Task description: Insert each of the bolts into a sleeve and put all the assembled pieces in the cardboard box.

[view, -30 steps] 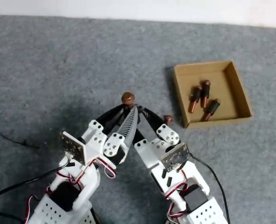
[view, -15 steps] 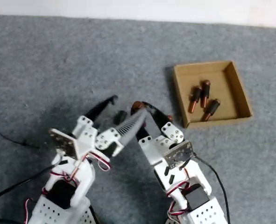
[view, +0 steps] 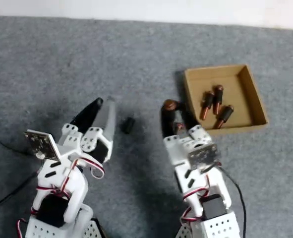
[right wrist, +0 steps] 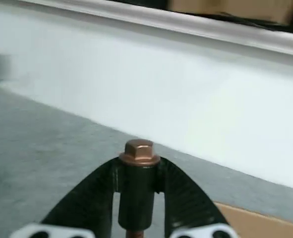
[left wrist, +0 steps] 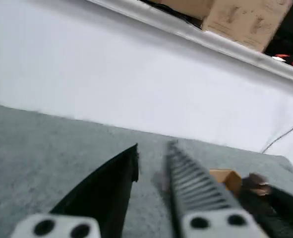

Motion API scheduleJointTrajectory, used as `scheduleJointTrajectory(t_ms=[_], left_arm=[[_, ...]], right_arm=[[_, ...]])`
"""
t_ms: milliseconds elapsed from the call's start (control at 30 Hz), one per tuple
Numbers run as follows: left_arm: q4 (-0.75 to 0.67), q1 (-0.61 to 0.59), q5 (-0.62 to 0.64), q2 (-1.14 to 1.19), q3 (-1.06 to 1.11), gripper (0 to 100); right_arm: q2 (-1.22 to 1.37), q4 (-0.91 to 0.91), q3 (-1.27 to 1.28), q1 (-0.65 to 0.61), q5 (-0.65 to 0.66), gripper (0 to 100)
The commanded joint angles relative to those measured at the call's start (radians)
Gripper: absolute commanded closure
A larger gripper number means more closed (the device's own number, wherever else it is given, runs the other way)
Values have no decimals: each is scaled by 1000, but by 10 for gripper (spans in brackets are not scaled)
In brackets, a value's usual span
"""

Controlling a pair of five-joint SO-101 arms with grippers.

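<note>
Since a second ago the two hands have parted. The right hand [view: 175, 111] has carried the piece [view: 170, 105], a copper-headed bolt seated in a dark sleeve, away from the middle and up to the box [view: 216, 69]. The left hand [view: 104, 101] has let go and drawn back to the far side from the box.

The piece now stands upright just outside the box's near wall, not yet over it. The right hand is clamped on its sleeve, with the bolt head [right wrist: 139, 151] standing clear above the fingers [right wrist: 99, 191]. Inside the box lie three finished pieces [view: 217, 99], close together toward its middle.

One loose sleeve [view: 129, 125] lies on the table [view: 62, 59], between the two hands and well apart from the box. The left hand is beyond it, its fingers [left wrist: 114, 181] spread with nothing between them.

I judge the work well along: three pieces are boxed and a fourth is assembled, waiting only to go over the wall and be released. The loose sleeve is left. A bit of copper shows under the right hand; I cannot tell whether it is a spare bolt.
</note>
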Motion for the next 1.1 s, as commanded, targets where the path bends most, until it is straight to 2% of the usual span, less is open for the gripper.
scheduleJointTrajectory(t_ms=[0, 133, 233, 400, 633, 933, 1067], left_arm=[[3, -65, 9, -12, -2, 982], [21, -148, 9, -12, -1, 994], [129, -186, -26, -12, -15, 994], [353, -200, -175, -12, -13, 994], [638, -202, -236, -12, 1, 994], [660, -202, -310, -12, 200, 990], [661, -202, -308, -12, 262, 990]], right_arm=[[-24, -2, 99, 101, -46, 995], [-16, 13, 53, 134, -94, 995], [58, 104, -68, 136, -94, 995], [343, 140, -303, 137, -95, 994], [816, 84, -604, 246, -101, 994], [1360, 54, -895, 337, -114, 994], [1537, 53, -1012, 398, -261, 994]])
